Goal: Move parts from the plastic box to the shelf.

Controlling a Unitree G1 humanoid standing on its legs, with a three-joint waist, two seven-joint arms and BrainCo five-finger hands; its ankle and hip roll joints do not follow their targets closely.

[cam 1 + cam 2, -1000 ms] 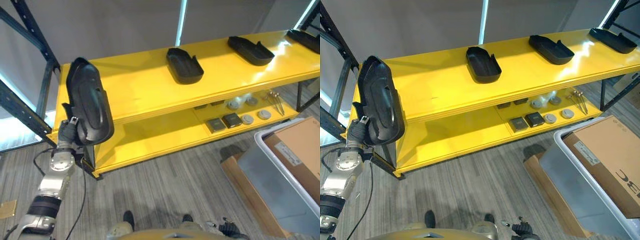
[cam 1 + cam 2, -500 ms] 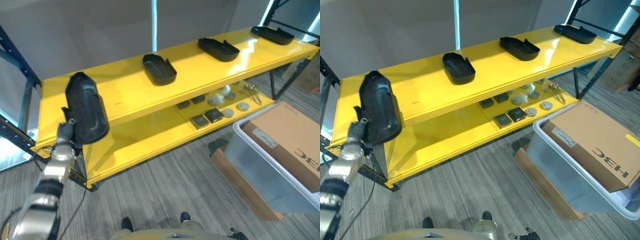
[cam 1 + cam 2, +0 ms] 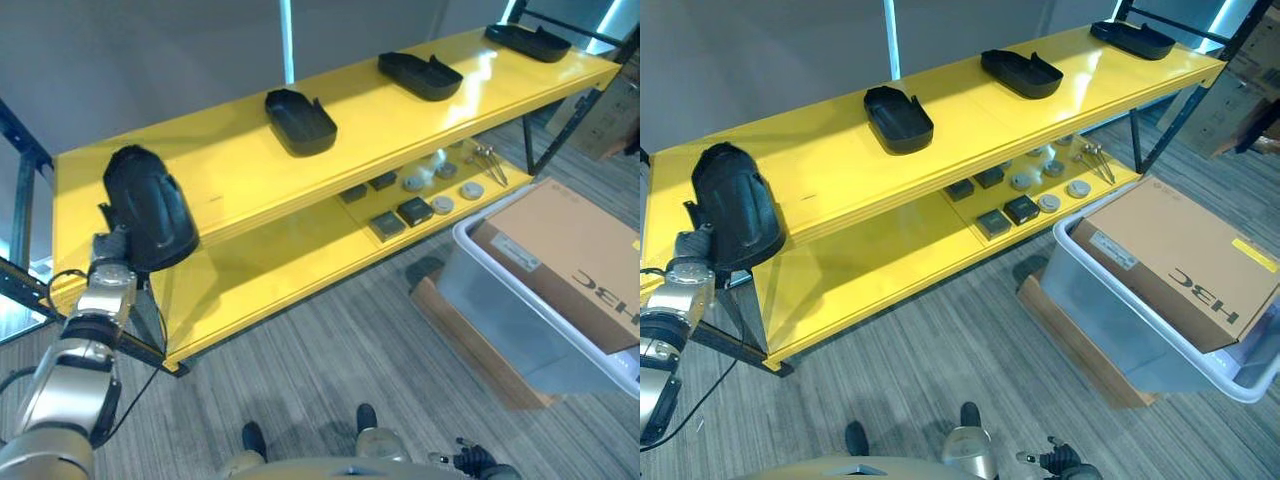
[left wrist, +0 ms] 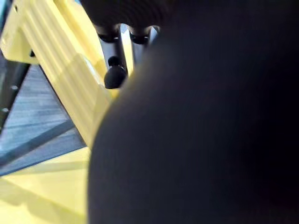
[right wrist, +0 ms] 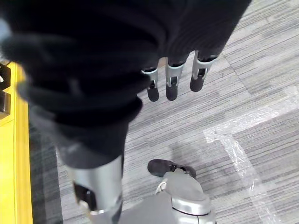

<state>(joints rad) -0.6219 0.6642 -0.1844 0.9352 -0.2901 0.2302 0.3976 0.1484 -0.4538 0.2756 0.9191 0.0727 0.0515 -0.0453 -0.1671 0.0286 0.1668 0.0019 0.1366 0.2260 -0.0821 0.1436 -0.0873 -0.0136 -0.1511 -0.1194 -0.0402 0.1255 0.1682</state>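
Observation:
A black moulded part (image 3: 150, 208) stands tilted over the left end of the yellow shelf's top board (image 3: 240, 165), with my left hand (image 3: 108, 272) shut on it from below. In the left wrist view the part (image 4: 201, 130) looms dark and very close, with my fingertips (image 4: 115, 74) beside the shelf's yellow edge (image 4: 70, 88). Three more black parts (image 3: 300, 120) (image 3: 420, 75) (image 3: 528, 40) lie along the top board. The grey plastic box (image 3: 500, 310) stands on the floor at the right. My right hand (image 5: 170, 84) hangs over the floor with straight fingers, holding nothing.
A cardboard carton (image 3: 565, 260) lies in the plastic box, which rests on a brown base (image 3: 460, 335). Small dark and round items (image 3: 410, 205) sit on the lower yellow board. A dark steel post (image 3: 20, 135) stands at the shelf's left end.
The camera has swung, so the whole picture has shifted. My left hand has carried the black part lower and farther from me, onto the shelf's left end.

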